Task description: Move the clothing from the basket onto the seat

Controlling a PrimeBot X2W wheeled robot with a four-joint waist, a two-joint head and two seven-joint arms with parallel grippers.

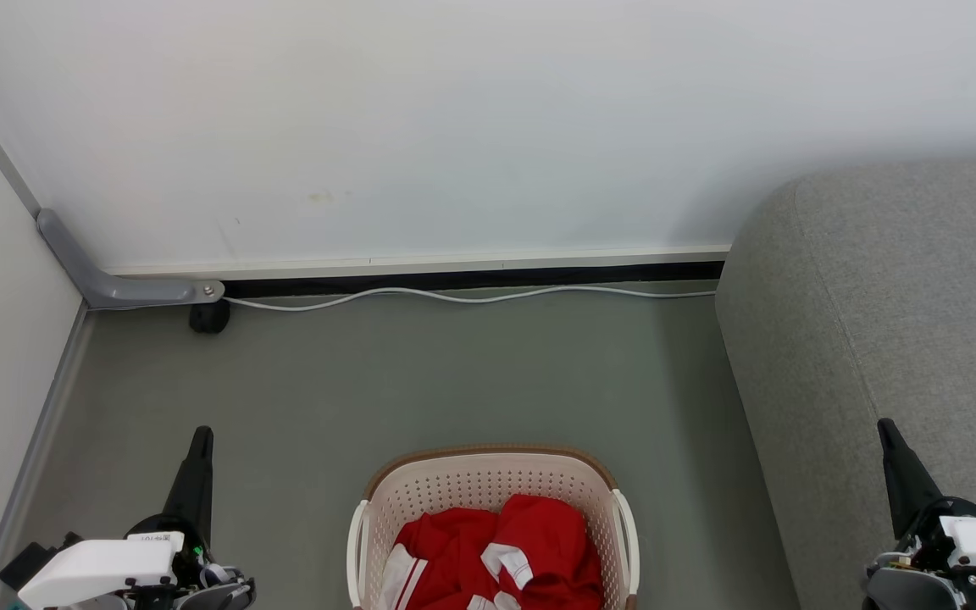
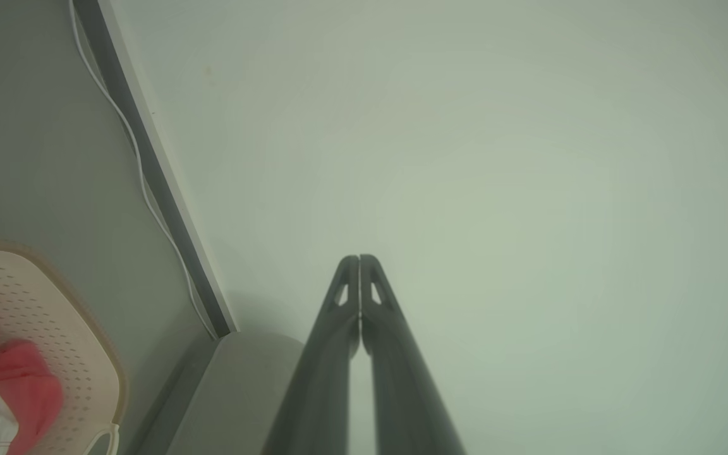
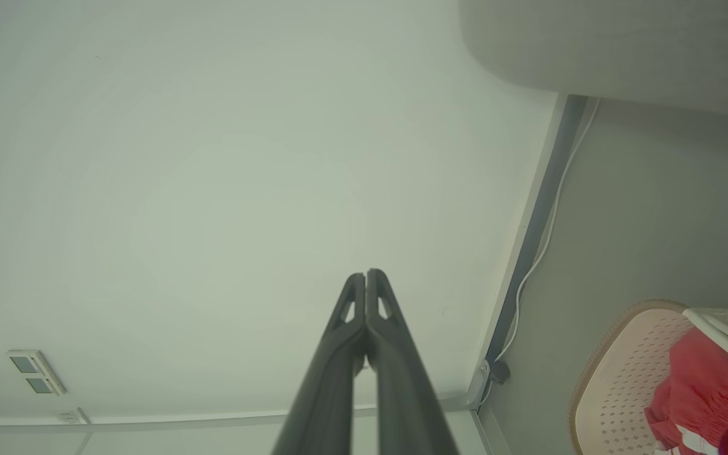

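Red clothing with white trim lies bunched inside the cream perforated basket, which stands on the floor at the bottom middle of the head view. The grey fabric seat rises at the right. My left gripper is shut and empty, left of the basket and pointing toward the wall. At the lower right my right gripper is also shut and empty, in front of the seat. The left wrist view shows the basket, clothing and left gripper. The right wrist view shows the right gripper, basket, clothing and seat.
A white wall closes the back, with a white cable running along its base. A grey bracket and a small black foot sit in the left corner. Grey floor lies open between basket and wall.
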